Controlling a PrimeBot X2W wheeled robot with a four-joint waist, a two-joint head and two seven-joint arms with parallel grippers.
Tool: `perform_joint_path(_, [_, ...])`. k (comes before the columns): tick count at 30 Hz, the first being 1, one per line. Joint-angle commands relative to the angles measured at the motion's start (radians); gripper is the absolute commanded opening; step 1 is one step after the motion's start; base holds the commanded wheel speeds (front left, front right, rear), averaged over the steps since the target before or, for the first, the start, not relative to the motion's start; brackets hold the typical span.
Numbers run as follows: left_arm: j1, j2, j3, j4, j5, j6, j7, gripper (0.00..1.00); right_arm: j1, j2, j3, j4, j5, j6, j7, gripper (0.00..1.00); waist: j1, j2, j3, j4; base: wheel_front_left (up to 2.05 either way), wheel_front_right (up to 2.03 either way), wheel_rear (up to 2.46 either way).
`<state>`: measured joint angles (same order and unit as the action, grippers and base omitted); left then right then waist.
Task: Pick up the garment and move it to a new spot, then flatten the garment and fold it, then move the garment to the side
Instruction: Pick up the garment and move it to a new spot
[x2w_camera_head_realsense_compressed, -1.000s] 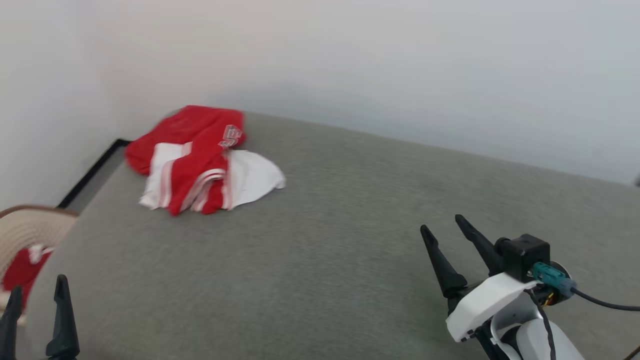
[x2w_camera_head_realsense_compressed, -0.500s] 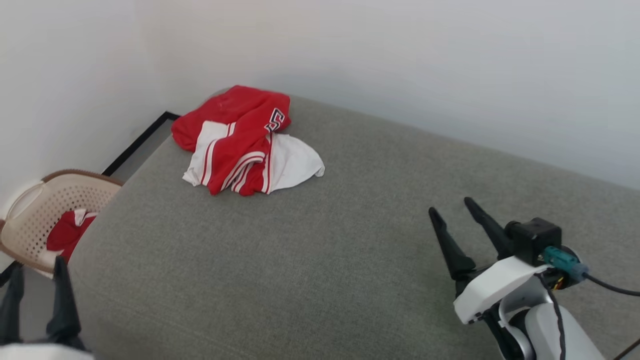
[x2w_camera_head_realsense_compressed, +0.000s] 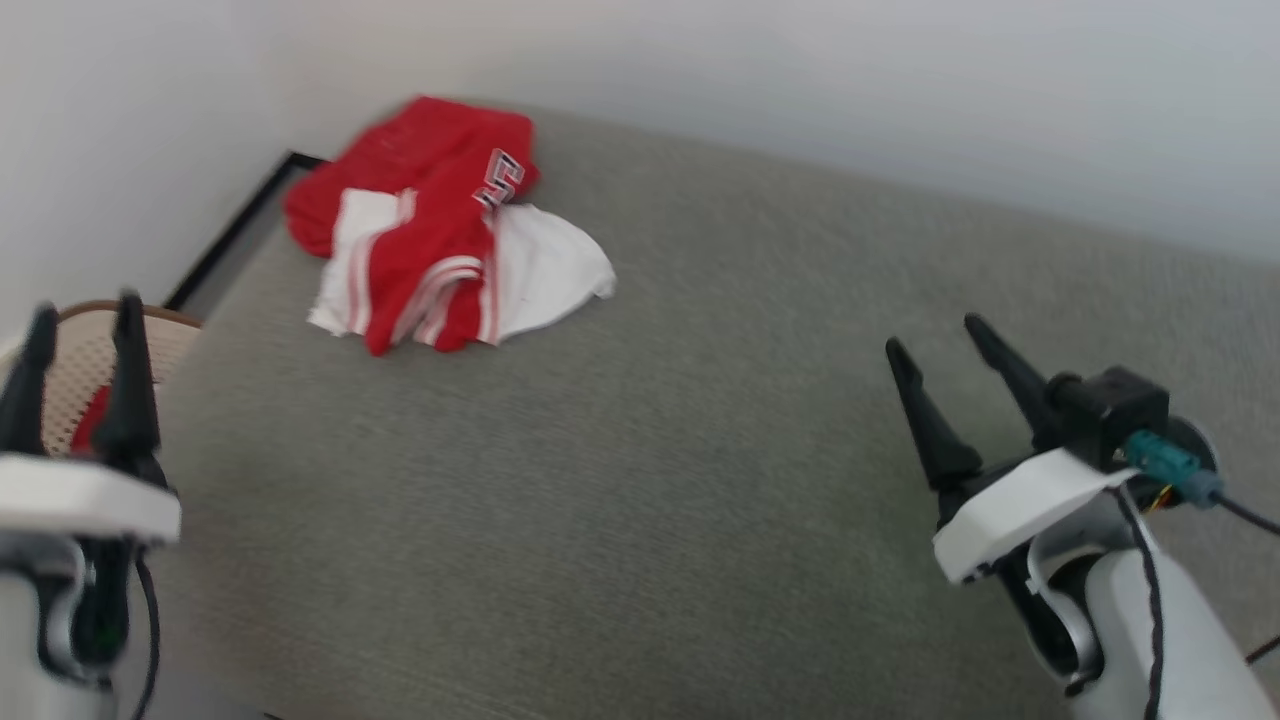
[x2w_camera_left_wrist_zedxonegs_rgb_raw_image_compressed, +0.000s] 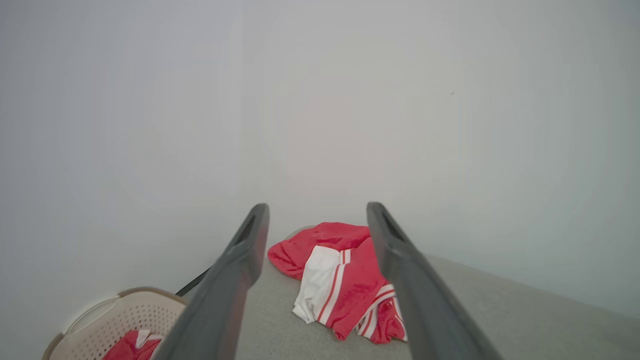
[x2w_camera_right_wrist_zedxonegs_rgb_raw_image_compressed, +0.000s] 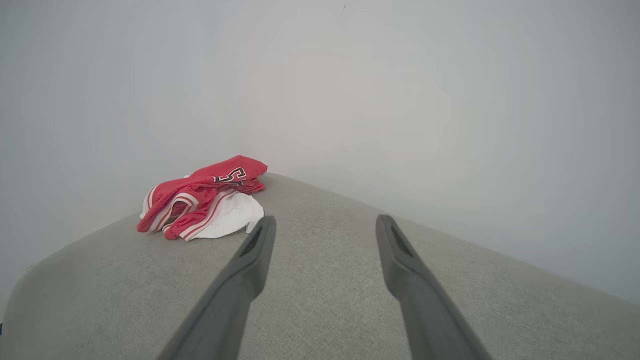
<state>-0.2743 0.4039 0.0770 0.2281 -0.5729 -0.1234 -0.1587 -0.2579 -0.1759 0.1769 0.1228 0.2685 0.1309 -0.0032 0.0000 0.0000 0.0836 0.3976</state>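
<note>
Lying crumpled at the upper left of your head frame, the garment (x2w_camera_head_realsense_compressed: 440, 230) sits on the grey padded surface (x2w_camera_head_realsense_compressed: 650, 480), untouched. Your left gripper (x2w_camera_head_realsense_compressed: 86, 303), lower left, and right gripper (x2w_camera_head_realsense_compressed: 932, 333), lower right: jaws apart, empty, well clear of it.

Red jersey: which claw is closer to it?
Left. The left claw sits near the basket, with the red jersey straight ahead; the right claw is farther away, with the jersey ahead and off to its left.

Garment (x2w_camera_head_realsense_compressed: 445, 225) lettering mostly out of sight in folds, perhaps a 5
</note>
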Motion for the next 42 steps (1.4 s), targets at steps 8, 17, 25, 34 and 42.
perform_joint_path(8, [-0.233,0.064,-0.076,0.162,-0.091,-0.007,0.004,1.0,-0.072,-0.021,-0.034,-0.099,-0.047,0.0,0.046,1.0,0.0,0.0,0.21,-0.131,0.0,0.0,0.0])
perform_joint_path(17, [-0.485,0.161,-0.24,0.44,-0.261,-0.007,0.132,1.0,-0.111,-0.03,-0.061,-0.2,-0.091,0.0,0.093,1.0,0.0,0.0,0.36,-0.195,0.0,0.0,0.0])
perform_joint_path(25, [-0.669,0.172,-0.327,0.695,-0.362,-0.007,0.333,1.0,-0.125,-0.039,-0.057,-0.268,-0.112,0.0,0.134,1.0,0.0,0.0,0.455,-0.224,0.0,0.0,0.0])
perform_joint_path(34, [-0.763,0.115,-0.434,0.887,-0.36,-0.007,0.551,1.0,-0.135,-0.041,-0.043,-0.321,-0.125,0.0,0.172,1.0,0.0,0.0,0.507,-0.235,0.0,0.0,0.0])
perform_joint_path(42, [-0.758,0.051,-0.475,1.012,-0.396,-0.008,0.688,1.0,-0.147,-0.05,-0.031,-0.351,-0.133,0.0,0.203,1.0,0.0,0.0,0.528,-0.243,0.0,0.0,0.0])
